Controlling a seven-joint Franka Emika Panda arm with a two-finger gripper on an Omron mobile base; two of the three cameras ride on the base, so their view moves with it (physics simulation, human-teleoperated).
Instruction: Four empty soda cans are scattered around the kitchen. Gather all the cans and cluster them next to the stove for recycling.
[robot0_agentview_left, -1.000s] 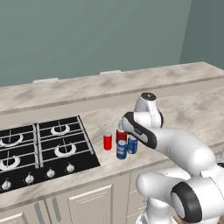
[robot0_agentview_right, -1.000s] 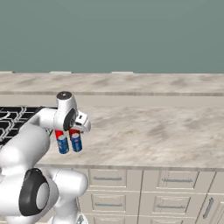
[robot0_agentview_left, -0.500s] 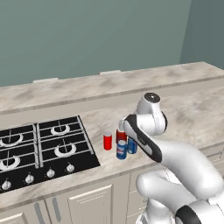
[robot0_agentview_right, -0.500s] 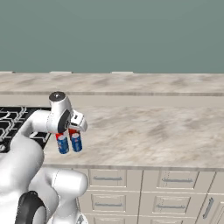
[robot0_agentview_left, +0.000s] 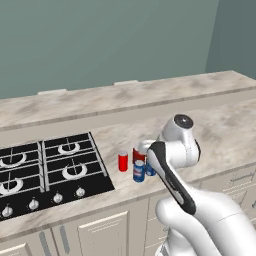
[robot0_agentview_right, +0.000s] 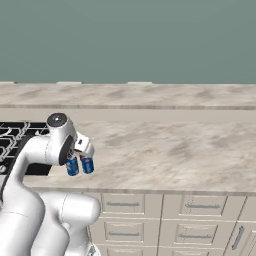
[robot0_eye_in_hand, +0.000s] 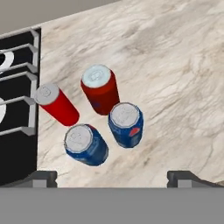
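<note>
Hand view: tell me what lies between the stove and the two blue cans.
In the hand view, a slim red can stands between the stove and the blue cans.

Even, flat rendered light is filling the room, no glare. Everything is staying sharp; only faint soft shadows are showing.

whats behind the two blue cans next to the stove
In the hand view two red cans stand just behind the blue cans: a slimmer one by the stove, a wider one beside it. The wider one's base is covered.
</note>
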